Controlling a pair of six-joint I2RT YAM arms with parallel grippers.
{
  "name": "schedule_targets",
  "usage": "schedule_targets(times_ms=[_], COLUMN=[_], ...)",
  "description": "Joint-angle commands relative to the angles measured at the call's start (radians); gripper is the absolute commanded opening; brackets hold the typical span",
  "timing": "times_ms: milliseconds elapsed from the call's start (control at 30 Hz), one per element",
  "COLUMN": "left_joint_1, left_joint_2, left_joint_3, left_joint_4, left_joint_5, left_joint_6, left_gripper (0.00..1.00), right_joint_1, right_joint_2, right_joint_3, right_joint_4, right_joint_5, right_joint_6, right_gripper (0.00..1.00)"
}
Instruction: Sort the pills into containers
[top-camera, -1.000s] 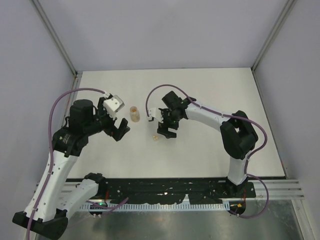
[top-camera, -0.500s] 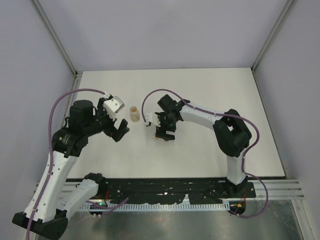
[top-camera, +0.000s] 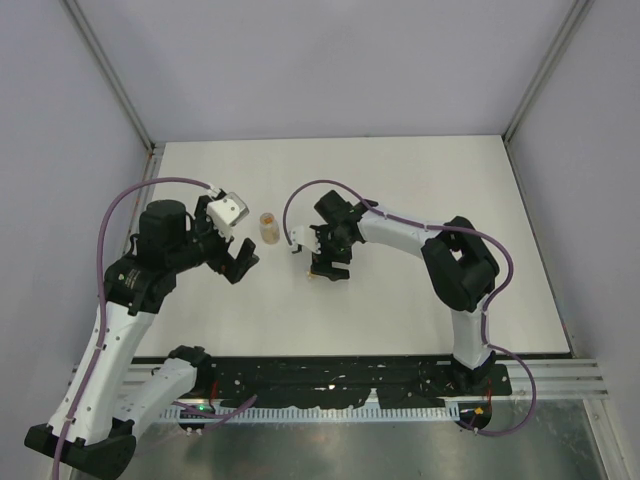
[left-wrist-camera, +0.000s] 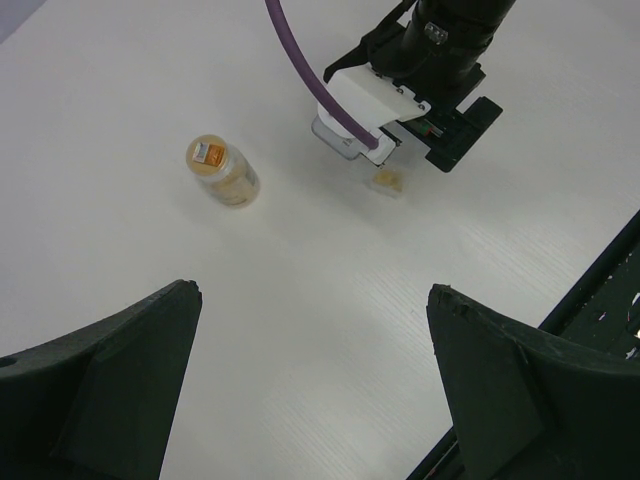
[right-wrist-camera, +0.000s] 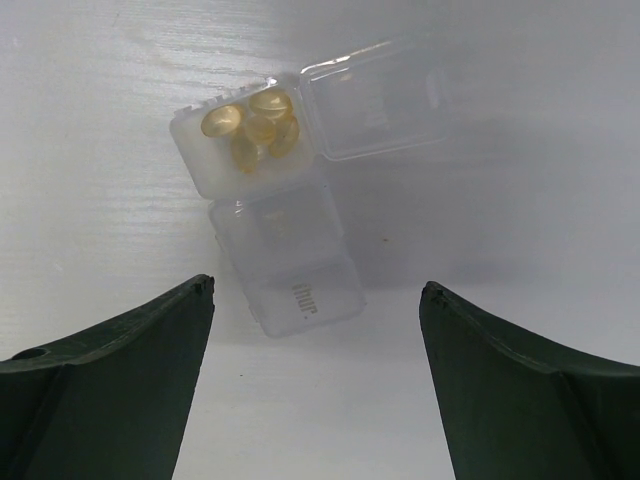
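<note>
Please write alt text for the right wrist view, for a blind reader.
A small clear pill box lies on the white table, one compartment open and holding yellow pills. The right pincer is open, a finger on each side.

Your left arm (top-camera: 108, 330) rises from its base at the near left, leans forward, and bends at the elbow so the wrist turns inward toward the middle. Your left hand (top-camera: 241, 263) hangs in the air, tilted down and to the right. Its fingers (left-wrist-camera: 100, 390) are spread as wide as they go, with nothing between them.

Your right arm (top-camera: 415, 233) climbs from its base at the near right, folds at a high elbow, and stretches its forearm out to the left. Your right hand (top-camera: 328, 266) points down at a tilt and sits low. Its fingers (right-wrist-camera: 100, 390) are parted wide and grip nothing.
</note>
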Motion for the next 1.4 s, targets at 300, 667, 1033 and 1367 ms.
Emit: schedule_targets(times_ms=[300,667,1033,1367], left_joint_1=[0.000,-0.001,0.000,0.000], left_joint_2=[0.001,0.010,0.010,0.002], left_joint_3=[0.022,0.026,0.022,0.011], left_joint_4=[0.003,0.009,0.003,0.007], left_joint_5=[0.001,0.008,0.005,0.004], left_joint_6=[0.005,0.002,0.011,0.010], left_gripper=[1.00,1.00,1.00,1.00], right_joint_1=[0.007,0.017,0.047,0.048], right_joint_2=[0.003,0.016,0.046,0.024], right_joint_3=[-0.009,0.006,0.009,-0.008], right_joint_4=[0.029,0.032,0.042,0.024], right_joint_5=[0.020,0.029,0.054,0.055], right_joint_6=[-0.027,-0.041,-0.053,-0.060], right_gripper=[0.86,0.85,0.82,0.65])
